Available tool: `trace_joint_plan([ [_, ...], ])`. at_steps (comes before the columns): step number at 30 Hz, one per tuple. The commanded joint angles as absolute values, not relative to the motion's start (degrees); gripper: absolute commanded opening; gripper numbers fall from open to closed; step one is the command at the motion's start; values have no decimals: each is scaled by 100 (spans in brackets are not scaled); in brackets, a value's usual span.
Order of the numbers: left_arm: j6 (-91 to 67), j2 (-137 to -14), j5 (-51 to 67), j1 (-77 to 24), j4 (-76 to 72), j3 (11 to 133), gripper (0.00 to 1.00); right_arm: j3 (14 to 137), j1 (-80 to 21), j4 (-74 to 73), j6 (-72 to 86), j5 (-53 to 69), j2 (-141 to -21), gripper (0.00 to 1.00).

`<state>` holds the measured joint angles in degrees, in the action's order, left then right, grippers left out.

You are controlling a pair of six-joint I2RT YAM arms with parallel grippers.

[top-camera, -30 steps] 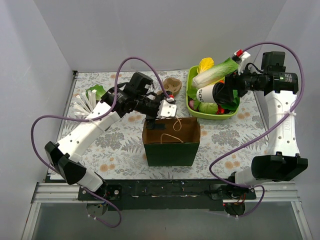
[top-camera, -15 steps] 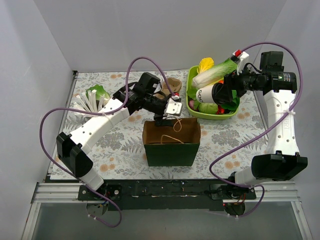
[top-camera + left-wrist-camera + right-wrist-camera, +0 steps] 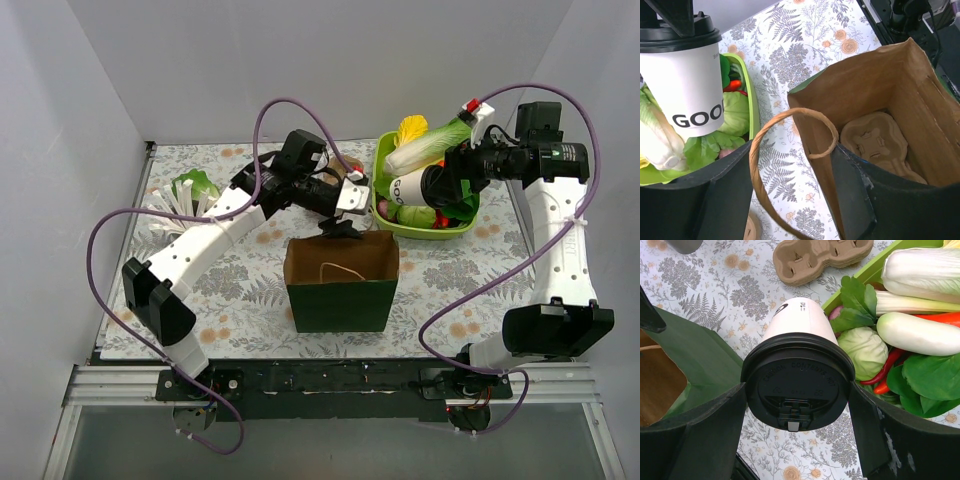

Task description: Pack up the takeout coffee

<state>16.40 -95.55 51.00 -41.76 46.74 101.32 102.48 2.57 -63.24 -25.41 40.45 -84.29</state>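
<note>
Coffee first: we see the takeout coffee (image 3: 410, 188) held in the air over the near left part of the green tray (image 3: 425, 232). It lies on its side, with its black lid turned toward the right arm and its white base pointing left. The right gripper (image 3: 445, 185) is clamped on it. In the right wrist view its two black fingers (image 3: 705, 440) press against opposite sides of the lid's rim, and the lid faces the camera. The cup is well right of the bag's mouth and not inside it.

Under the cup we make out leafy vegetables in the tray: a pale napa cabbage (image 3: 925, 270), a white radish (image 3: 917, 332), a round green cabbage (image 3: 867, 350) and a red chili (image 3: 890, 365).

The paper bag (image 3: 340, 300), dark green outside and brown inside, stands upright on the flowered table (image 3: 240, 290), near the front and between the arms. Its mouth is open. The left gripper (image 3: 340, 222) hangs at the bag's far rim with its fingers spread wide. In the left wrist view the bag's looped handle (image 3: 753, 165) passes through the gap between them, gripped by neither. One finger (image 3: 852, 200) overlaps the bag's edge, and we cannot tell whether it touches. A moulded cardboard carrier (image 3: 875, 142) lies on the bag's floor. A second carrier (image 3: 822, 255) lies on the table beyond the bag, left of the tray.
</note>
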Motion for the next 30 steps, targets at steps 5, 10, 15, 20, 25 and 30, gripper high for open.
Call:
trace_joint_plan([
  [5,1249,-9887,5274,-4201,4904,10599,46,10283,202,-6126,-2452,4052,-8438,1],
  [10,827,-10142,5028,-4201,5071,10994,33,10213,202,-6117,-2452,4052,-8402,1],
  [15,546,-10318,4826,-4201,5265,11224,31,10230,193,-6117,-2443,4061,-8402,1],
  [20,142,-10204,4317,-4201,4888,11031,44,10239,193,-6108,-2435,4052,-8385,1],
  [25,-254,-9897,3842,-4192,4316,10574,45,10204,193,-6108,-2443,4052,-8350,1],
  [30,-316,-10230,3595,-4184,5061,11073,31,10256,193,-6100,-2417,4069,-8385,1],
])
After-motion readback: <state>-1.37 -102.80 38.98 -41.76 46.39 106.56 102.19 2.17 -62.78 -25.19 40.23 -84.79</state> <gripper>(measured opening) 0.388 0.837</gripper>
